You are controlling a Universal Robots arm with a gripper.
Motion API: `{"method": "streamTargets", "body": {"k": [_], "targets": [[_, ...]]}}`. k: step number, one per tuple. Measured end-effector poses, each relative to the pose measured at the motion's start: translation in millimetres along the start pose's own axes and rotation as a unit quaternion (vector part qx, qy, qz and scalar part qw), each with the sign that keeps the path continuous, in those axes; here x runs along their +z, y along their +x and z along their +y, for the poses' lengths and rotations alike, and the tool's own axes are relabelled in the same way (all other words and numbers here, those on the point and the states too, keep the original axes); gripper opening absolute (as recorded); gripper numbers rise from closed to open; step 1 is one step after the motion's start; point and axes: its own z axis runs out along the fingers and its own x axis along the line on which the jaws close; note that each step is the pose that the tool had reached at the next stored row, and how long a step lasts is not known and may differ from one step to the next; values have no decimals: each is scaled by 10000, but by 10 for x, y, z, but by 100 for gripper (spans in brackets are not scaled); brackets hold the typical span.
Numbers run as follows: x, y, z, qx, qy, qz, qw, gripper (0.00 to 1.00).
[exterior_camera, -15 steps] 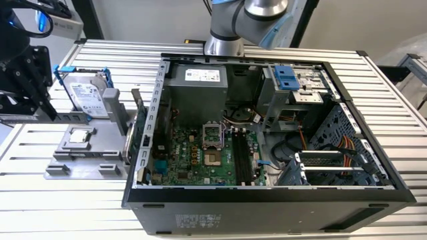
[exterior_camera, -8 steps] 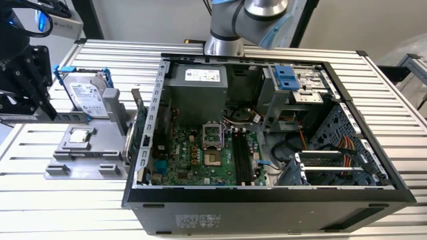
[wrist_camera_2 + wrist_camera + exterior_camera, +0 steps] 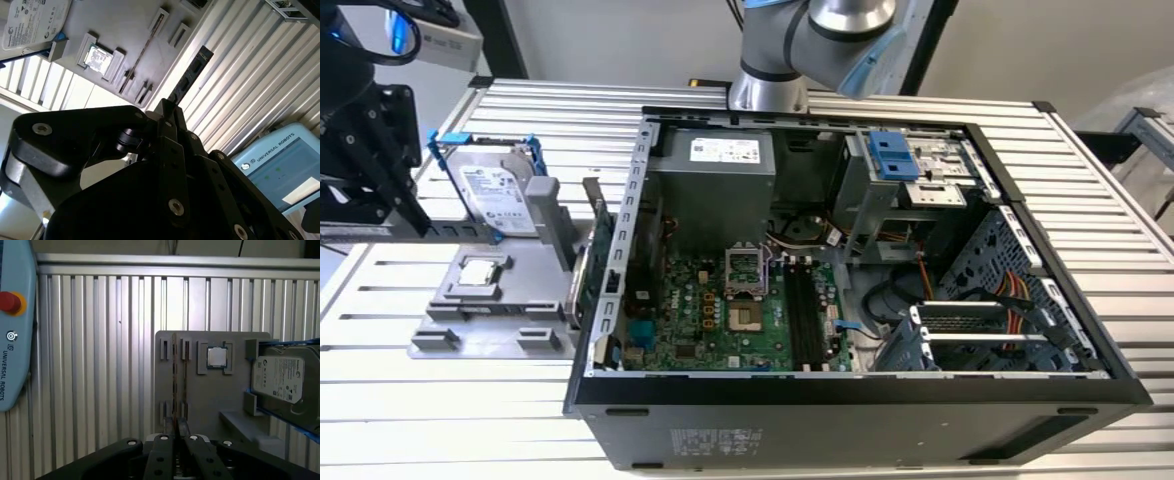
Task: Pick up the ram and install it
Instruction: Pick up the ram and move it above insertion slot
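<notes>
One ram (image 3: 190, 75) in one claw (image 3: 167, 109)

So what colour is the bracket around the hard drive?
Blue; the bracket shows best in the exterior view.

The memory stick (image 3: 189, 75) shows its far part in the second wrist view, while its middle is held between the closed fingers (image 3: 175, 137) of the gripper (image 3: 167, 107). In the first wrist view the memory stick (image 3: 174, 385) stands edge-on as a thin line, so its chips cannot be made out. There the gripper (image 3: 175, 429) is cut by the picture's edge and covers part of the grey holder plate (image 3: 210, 400). The hard drive (image 3: 282, 380) and the blue control tablet (image 3: 15, 325) each run off that picture's sides. In the exterior view the arm (image 3: 814, 30) leaves through the top edge. Black hardware (image 3: 367, 150) is cut off at the exterior view's left, and it is the gripper.
</notes>
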Motion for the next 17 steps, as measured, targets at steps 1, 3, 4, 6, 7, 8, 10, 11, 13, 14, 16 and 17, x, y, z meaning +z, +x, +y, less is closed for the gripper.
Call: {"method": "streamTargets", "body": {"k": [1, 3, 4, 6, 7, 8, 10, 11, 13, 14, 16, 17], "targets": [[-11, 0, 0, 0, 0, 0, 10000, 0], [-32, -1, 0, 0, 0, 0, 10000, 0], [-41, -1, 1, 0, 0, 0, 10000, 0], [-61, -2, 1, 0, 0, 0, 10000, 0], [-72, -2, 0, 0, 0, 0, 10000, 0], [-82, -2, 0, -1, 0, 0, 10000, 0], [-100, -3, 0, -1, 0, 0, 10000, 0], [-109, -3, 1, 0, 0, 0, 10000, 0], [-125, -3, 1, -1, 0, 0, 10000, 0], [-133, -4, 1, -1, 0, 0, 10000, 0], [-144, -5, 2, 1, 0, 0, 10000, 0], [-148, -5, 2, 1, 0, 0, 10000, 0]]}}
